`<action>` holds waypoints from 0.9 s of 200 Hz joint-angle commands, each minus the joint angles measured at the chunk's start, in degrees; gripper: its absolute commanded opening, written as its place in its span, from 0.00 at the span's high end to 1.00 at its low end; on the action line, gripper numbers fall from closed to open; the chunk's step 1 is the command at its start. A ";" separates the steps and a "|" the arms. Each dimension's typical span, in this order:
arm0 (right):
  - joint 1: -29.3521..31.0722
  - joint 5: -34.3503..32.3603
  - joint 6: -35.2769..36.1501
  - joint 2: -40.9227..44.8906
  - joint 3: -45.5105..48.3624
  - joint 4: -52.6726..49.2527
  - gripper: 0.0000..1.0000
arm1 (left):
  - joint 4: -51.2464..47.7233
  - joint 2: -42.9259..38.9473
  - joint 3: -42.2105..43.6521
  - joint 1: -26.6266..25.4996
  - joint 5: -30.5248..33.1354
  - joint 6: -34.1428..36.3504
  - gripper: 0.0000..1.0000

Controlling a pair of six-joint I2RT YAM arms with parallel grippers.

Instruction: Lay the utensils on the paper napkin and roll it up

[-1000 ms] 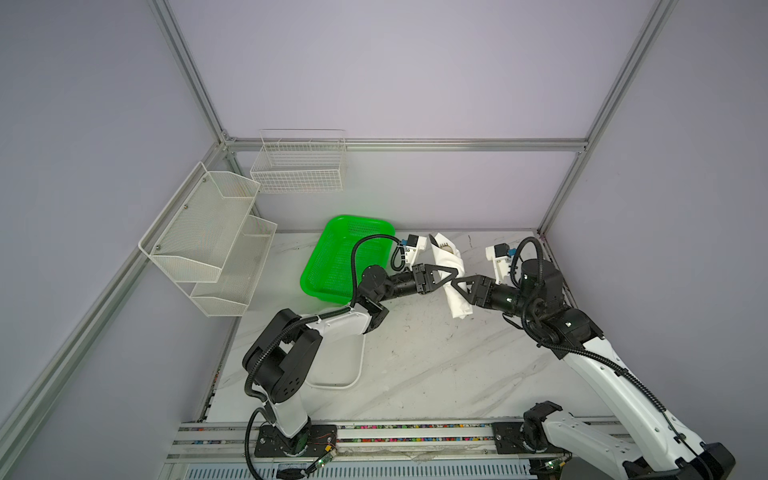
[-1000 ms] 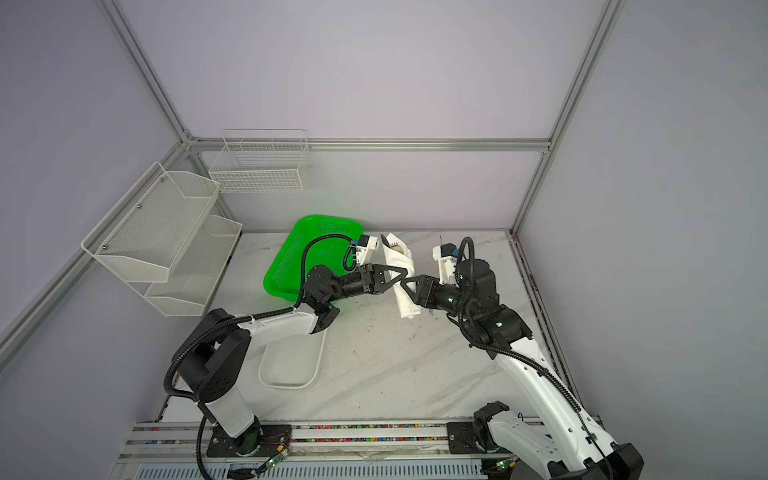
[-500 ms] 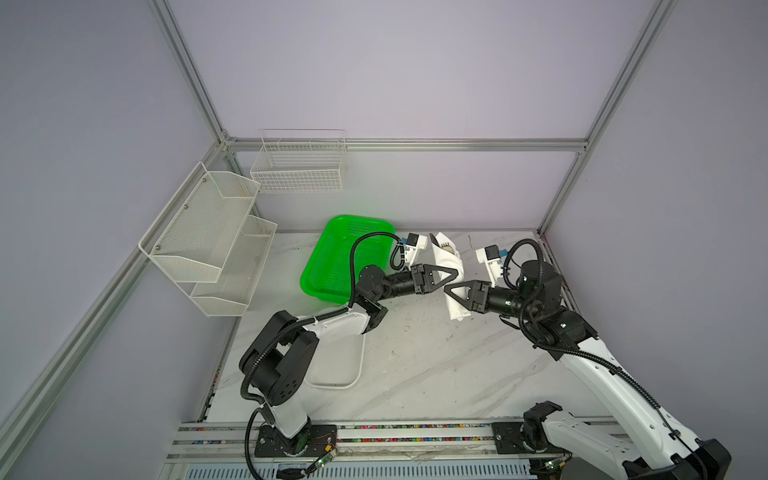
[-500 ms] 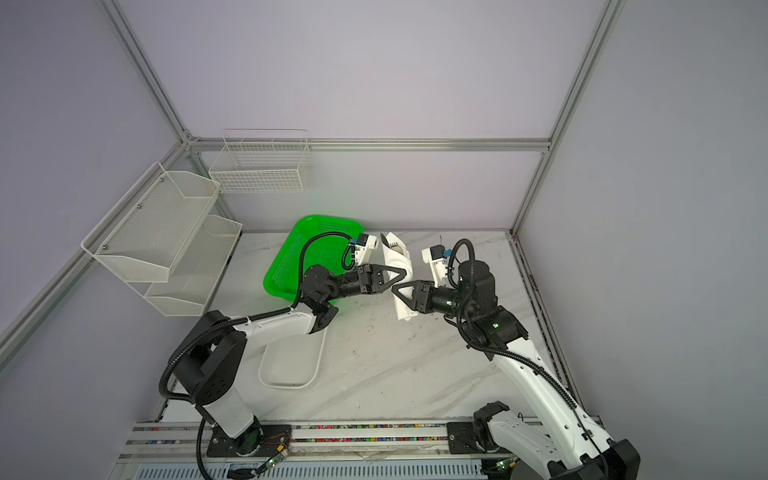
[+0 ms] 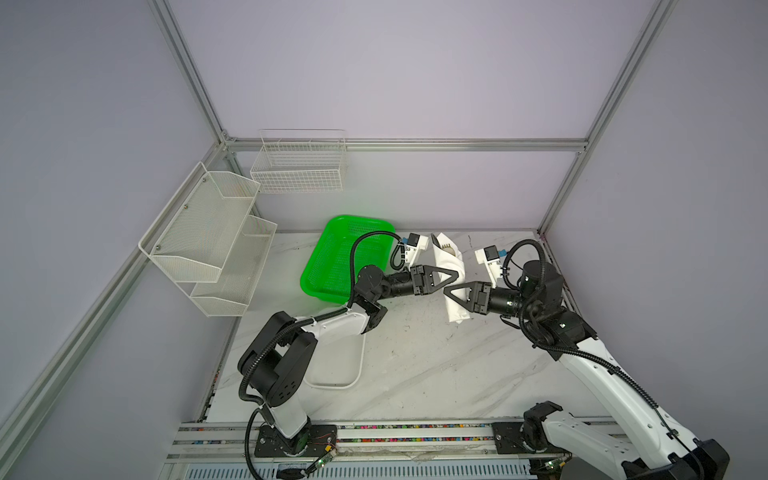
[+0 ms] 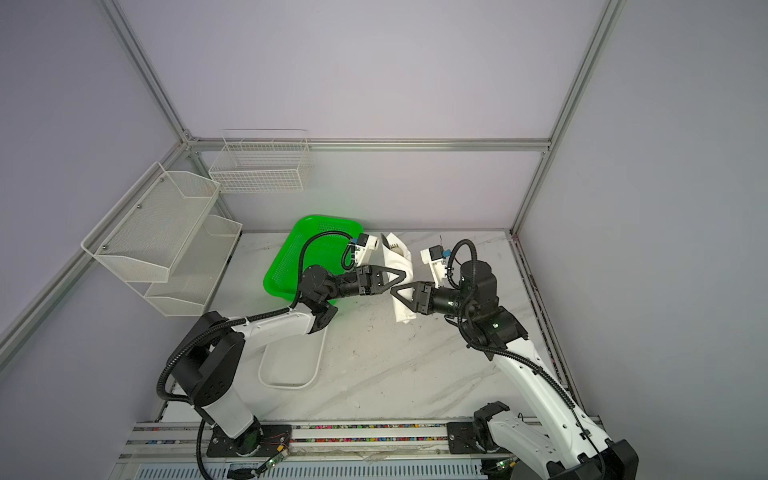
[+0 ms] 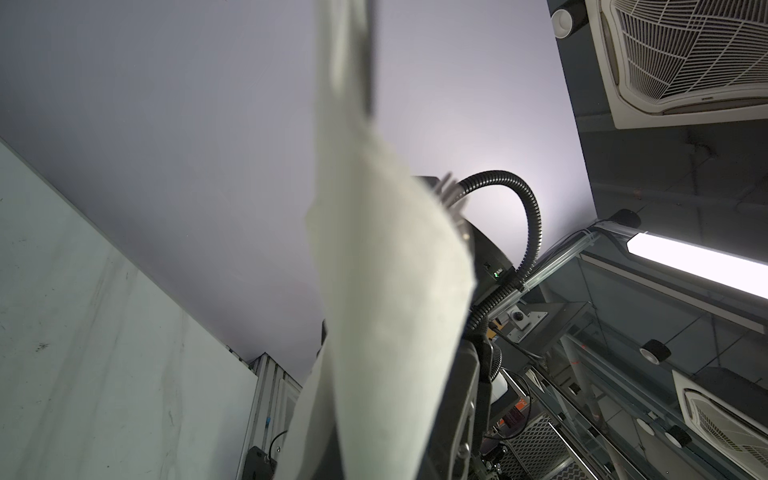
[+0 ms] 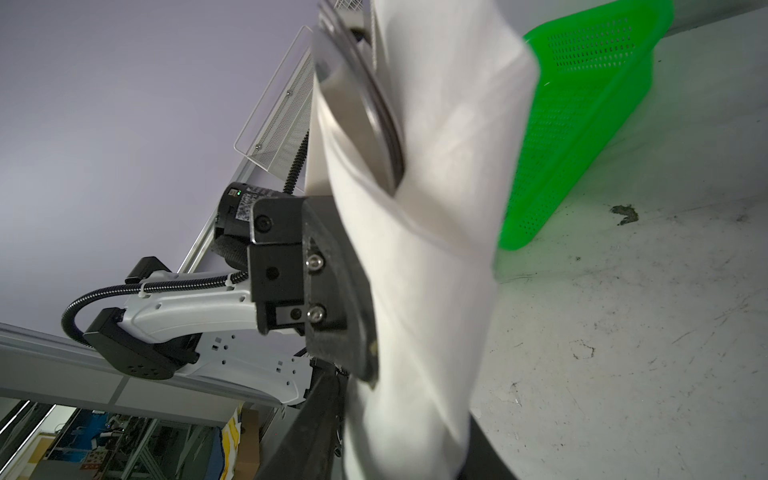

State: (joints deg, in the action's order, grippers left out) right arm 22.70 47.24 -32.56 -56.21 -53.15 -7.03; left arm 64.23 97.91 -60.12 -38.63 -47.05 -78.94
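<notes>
The paper napkin (image 5: pixel 455 309) (image 6: pixel 404 312) is rolled into a white bundle and held tilted above the marble table. The utensils (image 5: pixel 447 248) (image 8: pixel 374 120) sit inside it, their metal ends poking out of the upper, far end. My left gripper (image 5: pixel 457 275) (image 6: pixel 405 274) is shut on the roll's middle from the left. My right gripper (image 5: pixel 448 291) (image 6: pixel 394 290) is part open around it just below, from the right. In the right wrist view the napkin (image 8: pixel 436 270) fills the gap between my dark fingers (image 8: pixel 320 415). In the left wrist view the napkin (image 7: pixel 386 270) hides most of the jaws.
A green mesh basket (image 5: pixel 332 257) lies at the back left of the table. A white tray (image 5: pixel 332 374) rests near the left arm's base. Wire shelves (image 5: pixel 208 232) and a wire basket (image 5: pixel 297 166) hang on the walls.
The right gripper's wrist has shifted slightly left and its jaws have narrowed onto the lower part of the roll. The left gripper has kept its grip in place.
</notes>
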 commanded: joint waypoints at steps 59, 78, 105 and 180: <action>-2.88 8.07 -3.89 1.98 3.43 8.15 0.65 | 3.98 -2.20 -1.83 0.42 -0.77 -0.34 0.94; -2.84 11.14 -6.97 1.92 4.78 13.23 0.66 | 4.07 -1.96 -1.84 0.41 -0.81 -0.42 0.94; -2.87 11.29 -7.13 1.57 4.94 13.80 0.66 | 4.33 -1.67 -2.00 0.40 -0.84 -0.67 0.94; -2.94 11.36 -6.67 1.81 4.45 13.80 0.81 | 4.07 -1.32 -1.90 0.58 -0.56 -0.65 0.91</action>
State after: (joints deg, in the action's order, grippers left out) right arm 19.79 56.60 -39.48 -55.33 -48.18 3.62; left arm 65.80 97.91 -60.12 -38.63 -47.88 -79.96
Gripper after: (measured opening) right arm 0.197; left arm 0.076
